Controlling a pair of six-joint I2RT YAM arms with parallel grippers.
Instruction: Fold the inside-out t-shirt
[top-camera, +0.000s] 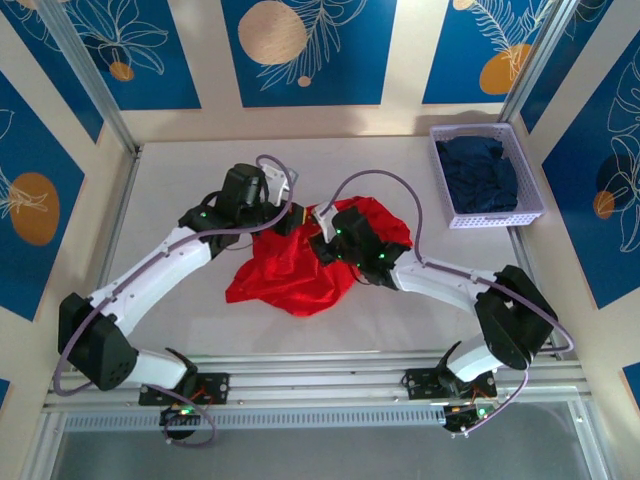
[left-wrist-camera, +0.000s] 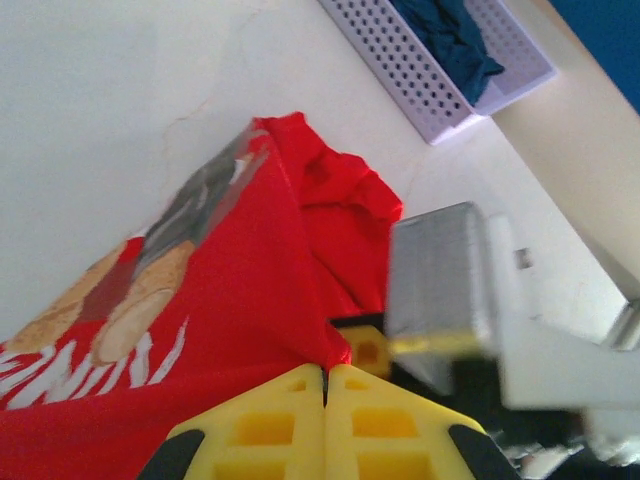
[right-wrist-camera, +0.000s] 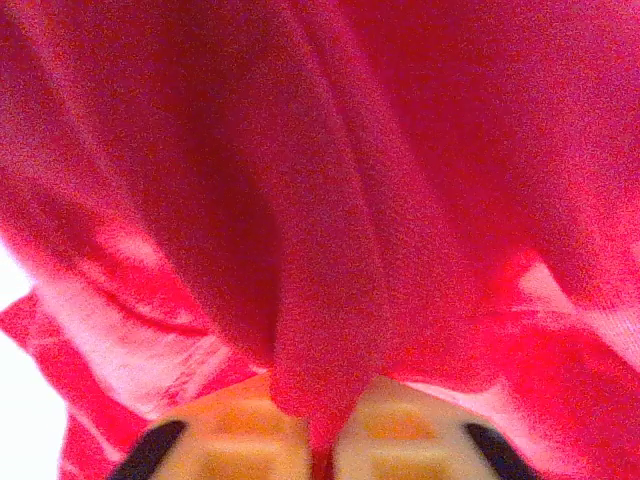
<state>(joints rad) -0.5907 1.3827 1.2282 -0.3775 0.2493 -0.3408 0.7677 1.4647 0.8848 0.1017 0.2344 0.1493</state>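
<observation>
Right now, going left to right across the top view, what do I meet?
left elbow → t-shirt → basket

Overhead view looks down on the surface (top-camera: 180, 180) from behind; both wrist views press close, seemingly, on the shared t-shirt (top-camera: 285, 275).

T-shirt (top-camera: 290, 280) on the table (top-camera: 170, 200) between both arms; basket (top-camera: 490, 219) at far right, a garment (top-camera: 480, 172) inside
</observation>
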